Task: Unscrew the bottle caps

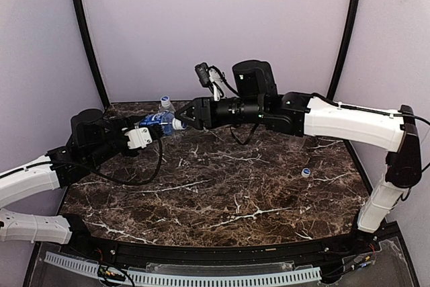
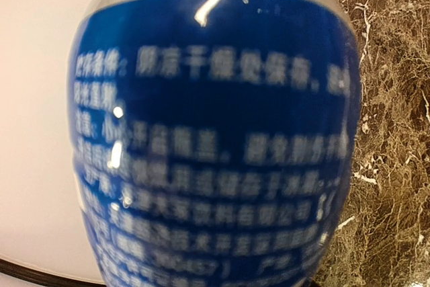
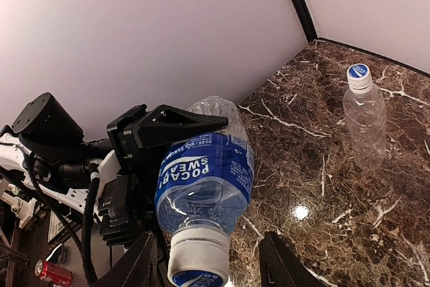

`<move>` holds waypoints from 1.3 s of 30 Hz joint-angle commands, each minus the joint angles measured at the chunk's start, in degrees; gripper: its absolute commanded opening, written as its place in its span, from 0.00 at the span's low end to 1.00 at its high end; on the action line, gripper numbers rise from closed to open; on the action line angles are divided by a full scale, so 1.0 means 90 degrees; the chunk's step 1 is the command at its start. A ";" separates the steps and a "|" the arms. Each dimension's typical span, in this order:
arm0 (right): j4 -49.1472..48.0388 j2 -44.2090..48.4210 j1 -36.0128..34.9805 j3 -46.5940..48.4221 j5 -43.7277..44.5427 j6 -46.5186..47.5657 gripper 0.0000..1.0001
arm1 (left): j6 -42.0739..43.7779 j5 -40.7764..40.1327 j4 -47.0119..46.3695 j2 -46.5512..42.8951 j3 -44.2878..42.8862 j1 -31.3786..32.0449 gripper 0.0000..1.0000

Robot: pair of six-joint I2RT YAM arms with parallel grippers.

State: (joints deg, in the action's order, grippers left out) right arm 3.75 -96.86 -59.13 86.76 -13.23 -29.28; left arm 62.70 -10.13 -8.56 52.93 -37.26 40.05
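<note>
Blue-labelled bottle clamped sideways in left gripper, clear of table. On it, white cap facing right gripper, jaws apart either side, apparently not touching. Farther back, second capped bottle upright; loose cap lying at right.

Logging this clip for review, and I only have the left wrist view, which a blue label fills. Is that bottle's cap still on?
Observer: Yes. The right wrist view shows a white cap on the Pocari Sweat bottle, between the fingers of the right hand.
Operator: Gripped yet?
Observer: Not quite. A gap shows beside the cap on one side.
Operator: What holds the bottle?
Observer: The left hand holds it sideways, clear of the table.
</note>
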 commanded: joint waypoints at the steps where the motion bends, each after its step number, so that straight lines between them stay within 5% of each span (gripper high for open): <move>1: -0.0188 -0.0065 0.0001 -0.0110 -0.0159 -0.0068 0.53 | 0.0027 -0.0026 -0.0159 -0.0056 0.0154 0.0027 0.30; 16: 0.0013 -0.0044 0.0006 -0.0226 -0.0197 -0.0102 0.50 | 0.0071 -0.0014 -0.0190 -0.0062 0.0204 0.0031 0.31; 21: 0.0020 -0.0040 -0.0002 -0.0236 -0.0355 -0.0148 0.57 | 0.0117 -0.0029 -0.0215 -0.0060 0.0244 0.0032 0.31; 39: 0.0436 -0.0099 -0.0001 -0.0252 -0.0097 -0.0099 0.59 | 0.0184 -0.0021 -0.0329 -0.0031 0.0272 0.0032 0.31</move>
State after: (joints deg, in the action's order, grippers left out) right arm 7.18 -96.90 -59.13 84.95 -14.98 -30.63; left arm 64.12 -10.13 -10.37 52.93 -35.40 40.07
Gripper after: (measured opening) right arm 0.607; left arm 0.446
